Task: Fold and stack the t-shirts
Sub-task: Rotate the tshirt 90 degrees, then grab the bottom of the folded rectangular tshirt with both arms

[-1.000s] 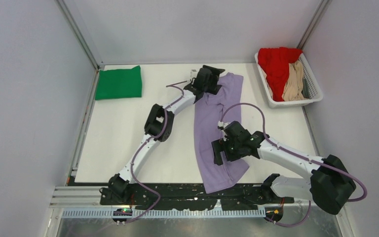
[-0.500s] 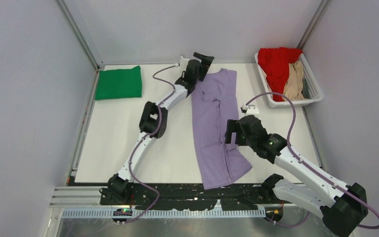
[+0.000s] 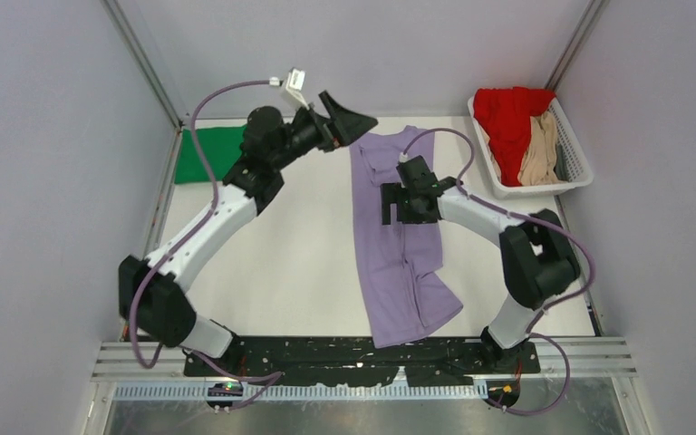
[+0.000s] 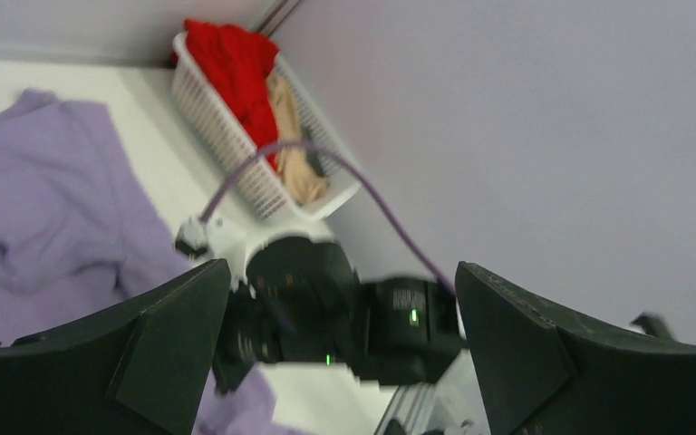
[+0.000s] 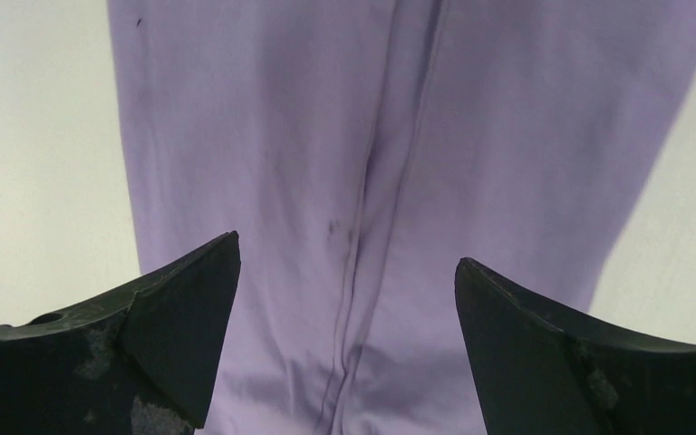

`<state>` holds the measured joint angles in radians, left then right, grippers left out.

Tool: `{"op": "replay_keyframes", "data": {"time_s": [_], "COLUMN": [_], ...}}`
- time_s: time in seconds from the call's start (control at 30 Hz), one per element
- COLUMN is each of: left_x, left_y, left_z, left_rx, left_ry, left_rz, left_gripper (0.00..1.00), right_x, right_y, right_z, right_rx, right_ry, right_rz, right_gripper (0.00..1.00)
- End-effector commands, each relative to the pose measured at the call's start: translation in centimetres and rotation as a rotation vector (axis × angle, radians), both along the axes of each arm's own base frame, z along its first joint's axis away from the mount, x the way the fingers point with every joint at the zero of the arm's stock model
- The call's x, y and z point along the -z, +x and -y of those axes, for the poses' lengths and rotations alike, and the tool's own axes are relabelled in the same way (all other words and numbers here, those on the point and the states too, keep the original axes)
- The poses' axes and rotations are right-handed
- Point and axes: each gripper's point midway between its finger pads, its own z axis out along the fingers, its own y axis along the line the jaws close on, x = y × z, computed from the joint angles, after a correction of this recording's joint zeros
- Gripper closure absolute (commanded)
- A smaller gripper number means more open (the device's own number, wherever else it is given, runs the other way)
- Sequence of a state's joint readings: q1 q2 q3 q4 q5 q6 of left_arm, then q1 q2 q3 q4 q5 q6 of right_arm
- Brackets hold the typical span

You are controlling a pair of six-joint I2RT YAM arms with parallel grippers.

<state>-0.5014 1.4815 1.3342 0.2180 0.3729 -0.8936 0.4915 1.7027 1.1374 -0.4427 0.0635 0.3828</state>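
Observation:
A lavender t-shirt [image 3: 403,263] lies as a long folded strip down the middle of the table, its near end reaching the front edge. It also shows in the left wrist view [image 4: 45,208] and fills the right wrist view [image 5: 390,163]. My right gripper [image 3: 397,205] is open, low over the strip's middle, jaws either side of the central fold seam [image 5: 353,272]. My left gripper [image 3: 349,116] is open and empty, raised above the strip's far end. A folded green t-shirt [image 3: 208,154] lies at the far left. Red [image 3: 507,118] and tan [image 3: 539,149] t-shirts sit in the basket.
A white slatted basket [image 3: 578,172] stands at the far right against the wall, also in the left wrist view [image 4: 227,136]. Grey walls enclose the table on three sides. Bare white tabletop [image 3: 299,263] lies between the left arm and the lavender strip.

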Motion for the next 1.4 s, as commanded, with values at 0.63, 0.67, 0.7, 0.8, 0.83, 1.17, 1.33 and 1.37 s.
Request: {"op": "replay_keyframes", "data": {"time_s": [0.63,0.67,0.7,0.8,0.83,1.17,1.33,1.37], "left_x": [25.5,25.5,25.6,25.8,26.0,29.9,31.8,32.2], "left_y": [-12.6,-12.6,-12.8,-13.9,-14.3,-20.4,-22.2,-22.4], "left_z": [-7.6,-7.8,-7.9,-7.6,-7.4,-3.5,-1.5,-1.1], "left_rx": [0.040,0.036,0.038,0.098,0.120,0.302,0.324,0.329], "left_ry": [0.424,0.432,0.444,0.467,0.475,0.611,0.702,0.720], "left_rz": [-0.479,-0.482,-0.488,-0.496,-0.504,-0.579,-0.600,-0.605], "left_gripper": [0.00,0.00,0.00,0.00,0.00,0.11,0.21,0.24], "right_x": [2.8,1.5,0.9,-3.4,-4.3,-9.6,-6.2,-4.1], "right_y": [15.1,16.2,16.6,17.7,17.8,4.0,-4.6,-6.3], "right_z": [-6.5,-7.3,-7.6,-8.6,-8.6,2.1,7.9,9.0], "right_rx": [0.185,0.189,0.199,0.192,0.181,0.248,0.328,0.338], "right_ry": [-0.024,0.008,0.028,0.096,0.104,0.028,0.022,0.002], "right_rz": [-0.018,0.014,0.026,0.102,0.123,0.261,0.212,0.167], "right_gripper": [0.04,0.04,0.05,0.04,0.05,0.05,0.05,0.05]}}
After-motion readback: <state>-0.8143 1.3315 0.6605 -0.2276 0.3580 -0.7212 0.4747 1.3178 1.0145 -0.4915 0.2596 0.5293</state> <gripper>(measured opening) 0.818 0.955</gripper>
